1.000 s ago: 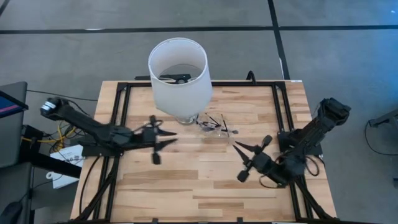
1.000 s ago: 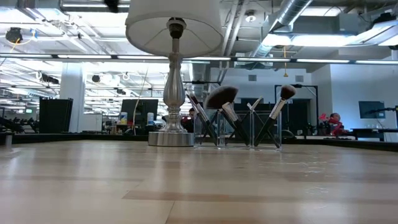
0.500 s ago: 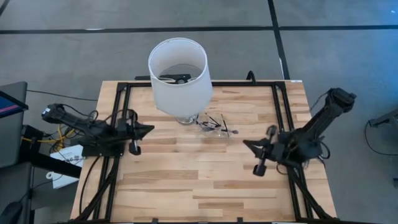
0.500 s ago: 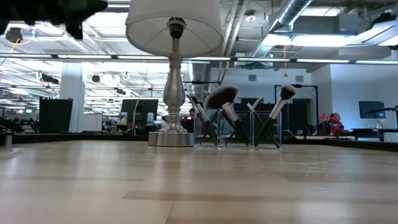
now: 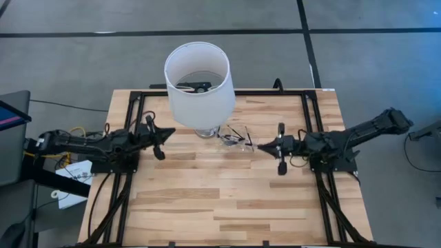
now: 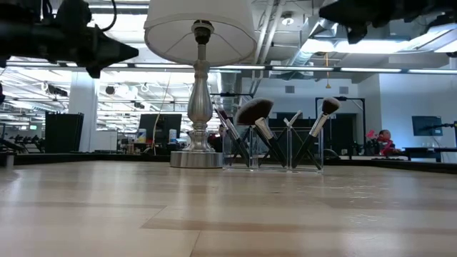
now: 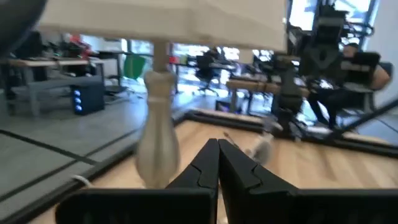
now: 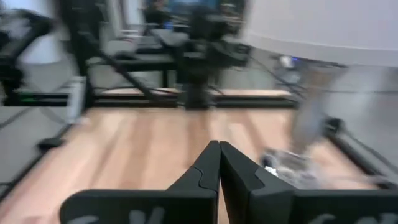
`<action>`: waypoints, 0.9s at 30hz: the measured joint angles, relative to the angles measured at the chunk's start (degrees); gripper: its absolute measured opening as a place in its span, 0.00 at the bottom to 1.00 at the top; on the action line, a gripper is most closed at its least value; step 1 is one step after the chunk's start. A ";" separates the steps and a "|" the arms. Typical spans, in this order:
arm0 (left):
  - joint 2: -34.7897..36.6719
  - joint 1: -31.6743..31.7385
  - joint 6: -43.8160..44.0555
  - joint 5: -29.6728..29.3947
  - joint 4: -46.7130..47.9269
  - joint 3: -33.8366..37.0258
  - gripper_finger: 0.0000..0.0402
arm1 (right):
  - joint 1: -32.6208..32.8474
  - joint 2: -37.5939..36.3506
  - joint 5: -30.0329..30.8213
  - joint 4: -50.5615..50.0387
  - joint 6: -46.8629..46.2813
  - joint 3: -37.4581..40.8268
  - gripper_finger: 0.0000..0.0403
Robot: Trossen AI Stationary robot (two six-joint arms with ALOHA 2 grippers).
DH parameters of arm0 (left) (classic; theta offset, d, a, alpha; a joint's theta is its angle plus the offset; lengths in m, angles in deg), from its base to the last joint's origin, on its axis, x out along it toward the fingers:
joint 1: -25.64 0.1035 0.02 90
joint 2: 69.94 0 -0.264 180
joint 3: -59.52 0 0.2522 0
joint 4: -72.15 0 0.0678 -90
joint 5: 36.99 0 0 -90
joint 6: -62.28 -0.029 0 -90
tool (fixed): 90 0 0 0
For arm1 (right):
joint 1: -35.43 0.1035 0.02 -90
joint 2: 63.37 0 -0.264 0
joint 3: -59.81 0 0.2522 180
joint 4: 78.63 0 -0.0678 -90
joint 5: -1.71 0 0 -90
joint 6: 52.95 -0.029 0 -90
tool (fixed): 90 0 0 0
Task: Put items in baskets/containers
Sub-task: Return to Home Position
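Several makeup brushes [image 6: 255, 123] stand tilted, heads up, in a clear plastic container [image 6: 272, 151] beside the lamp's base [image 6: 196, 158]; their handles lean against its walls. From above, the container [image 5: 236, 138] sits just right of the white lampshade [image 5: 198, 81]. My left gripper [image 5: 171, 131] is shut and empty, left of the lamp, pointing level toward it. My right gripper [image 5: 260, 147] is shut and empty, just right of the container, pointing at it. The wrist views show shut fingertips [image 7: 218, 144] [image 8: 219, 145] with nothing between them.
The tall lamp with its white shade stands at the table's far middle, its stem [image 7: 158, 146] close ahead of my left gripper. A black frame [image 5: 131, 110] runs along the table's edges. Bare wood [image 5: 220, 200] covers the near half.
Both grippers have shut and hold nothing. My left arm has drawn back toward the table's left edge and sunk. My right arm has swung toward the far edge and turned level. Both now show in the low view. Brushes and container have kept still.
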 joint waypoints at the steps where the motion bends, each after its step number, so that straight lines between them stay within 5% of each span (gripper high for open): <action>1: 0.60 1.07 -0.24 0.54 -0.02 0.00 0.01 | -0.37 -1.06 1.29 -1.43 -0.02 0.00 0.00; 6: 3.87 4.38 -0.44 10.93 -0.03 0.00 0.01 | -0.52 -7.15 4.59 -3.08 2.23 2.88 0.00; 12: 5.96 7.00 1.97 10.62 -1.34 3.44 0.01 | -0.70 -15.76 4.32 12.60 5.94 15.34 0.00; 16: 5.13 7.74 1.43 14.00 -4.00 3.41 0.01 | -0.70 -21.53 -1.94 16.29 8.62 20.93 0.00; 19: 4.80 8.03 -1.72 17.31 -5.51 3.39 0.01 | -0.68 -25.23 -6.21 16.91 8.91 23.67 0.00; 27: 4.82 9.30 -0.69 16.23 -6.08 3.39 0.01 | -0.70 -35.72 -5.85 8.43 14.82 25.88 0.00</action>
